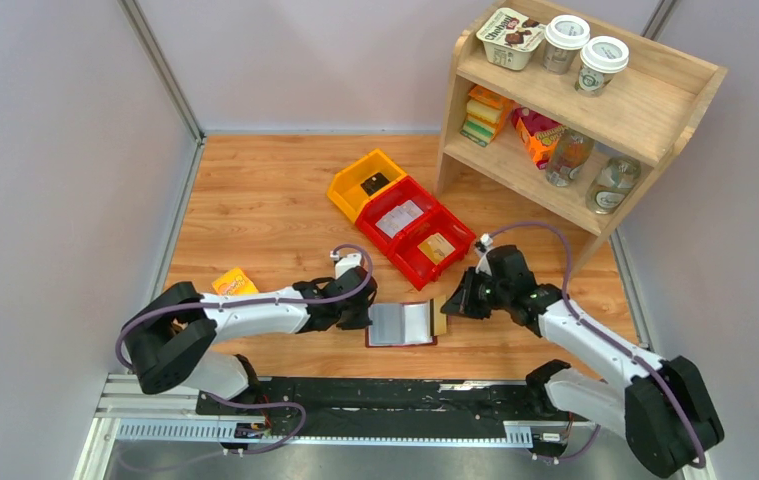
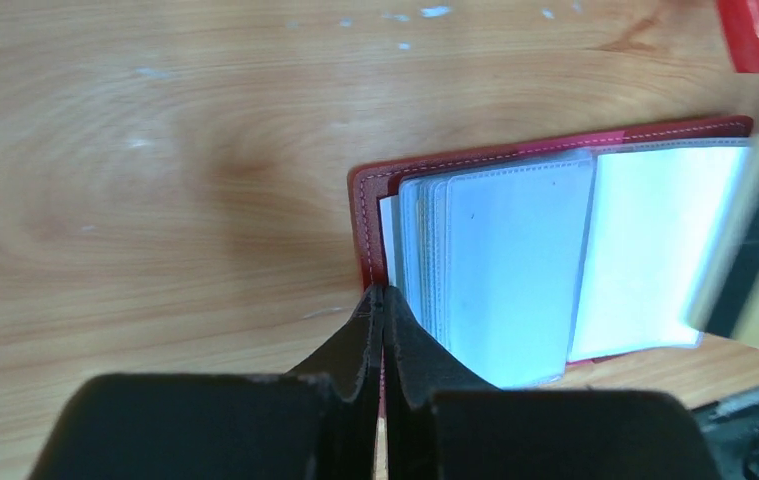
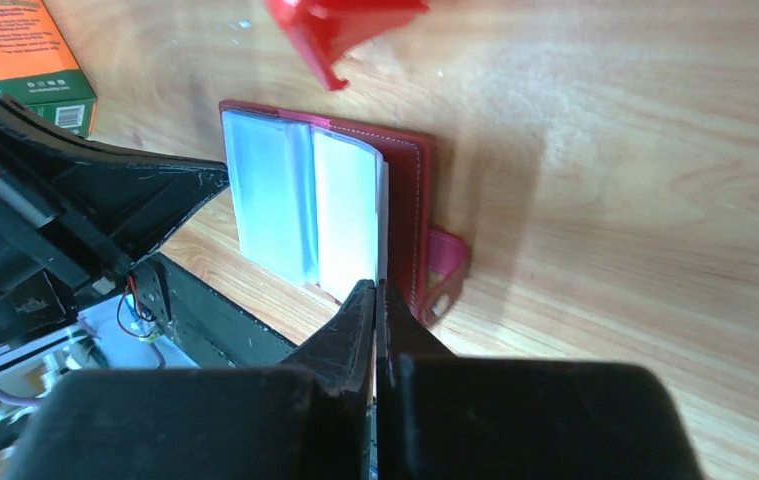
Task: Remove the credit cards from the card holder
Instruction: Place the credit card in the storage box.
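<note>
Top view: showing the card holder (image 1: pixel 402 325) lying open and flat on the tabletop (image 1: pixel 255 210), near the front edge and between the two arms. Touching its left edge with the left tool (image 1: pixel 363 312). Reaching its right edge with the right tool (image 1: pixel 452 303), tips right at a tan credit card (image 1: pixel 439 319) standing along that edge. Also showing red bins (image 1: pixel 417 232) and a yellow bin (image 1: pixel 363 182) sitting farther back, the nearest red one close behind the card holder.

Left wrist view: pressing the left tool (image 2: pixel 380 296) onto the near left edge of the maroon cover, fingers closed flat together and gripping nothing that can be made out. Showing the clear sleeves (image 2: pixel 515 270) fanning open, and the credit card (image 2: pixel 755 250), blurred, tilting up over the right-hand side.

Right wrist view: holding the right tool (image 3: pixel 375 292) all but closed at the card holder's right edge, with only a thin pale sliver between the fingers, apparently the credit card seen edge-on. Showing the snap tab (image 3: pixel 445 272) lying on the wood just beside the tips, and the left tool touching the far edge.
</note>
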You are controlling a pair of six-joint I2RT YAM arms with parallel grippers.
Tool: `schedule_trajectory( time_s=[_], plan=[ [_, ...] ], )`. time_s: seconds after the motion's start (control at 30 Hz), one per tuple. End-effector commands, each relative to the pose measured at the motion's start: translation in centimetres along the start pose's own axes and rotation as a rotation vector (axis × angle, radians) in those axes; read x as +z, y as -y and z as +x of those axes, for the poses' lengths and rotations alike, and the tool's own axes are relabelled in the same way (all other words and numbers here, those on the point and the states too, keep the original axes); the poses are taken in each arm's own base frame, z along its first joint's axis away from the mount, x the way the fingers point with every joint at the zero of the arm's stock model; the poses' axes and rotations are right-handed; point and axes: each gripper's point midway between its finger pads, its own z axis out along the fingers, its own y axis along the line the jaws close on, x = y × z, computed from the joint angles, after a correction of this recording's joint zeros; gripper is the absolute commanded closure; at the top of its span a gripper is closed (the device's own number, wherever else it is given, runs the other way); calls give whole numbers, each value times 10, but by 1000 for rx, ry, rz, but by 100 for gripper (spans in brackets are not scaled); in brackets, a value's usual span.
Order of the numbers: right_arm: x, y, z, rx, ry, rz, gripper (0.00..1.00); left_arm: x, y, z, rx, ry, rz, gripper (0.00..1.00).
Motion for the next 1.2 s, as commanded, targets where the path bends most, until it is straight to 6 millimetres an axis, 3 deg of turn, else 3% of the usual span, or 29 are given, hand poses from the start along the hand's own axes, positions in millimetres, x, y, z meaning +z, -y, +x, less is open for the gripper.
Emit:
schedule_trajectory(
  time_s=[0.0,0.07,0.2,0.3,0.47,0.67,0.77,0.9,1.03,1.17],
  plan=[
    [-33,-7,-21,-125,69,96,100,-17,-29,-11,55,57,-94,93],
    [-45,-16,-32,-197,98,122,100,-27,-28,-20,51,91,-83,76],
    [-69,-37,-56,-340,154,202,100,-53,-28,-38,34,171,-57,53],
    [-85,-52,-82,-463,213,304,100,-72,-37,-49,23,227,-70,45],
    [-83,-81,-117,-691,287,471,100,-115,-52,-65,-2,325,-68,35],
    [-49,-106,-144,-872,310,575,100,-180,-81,-86,-12,464,-96,25],
    [-29,-110,-150,-925,299,596,100,-225,-94,-104,-1,570,-108,18],
    [-4,-108,-154,-980,284,628,100,-267,-112,-124,92,673,-179,18],
    [22,-104,-156,-1057,245,646,100,-289,-130,-141,199,731,-329,16],
    [37,-91,-160,-1101,216,749,100,-286,-134,-150,285,744,-427,14]
  ],
)
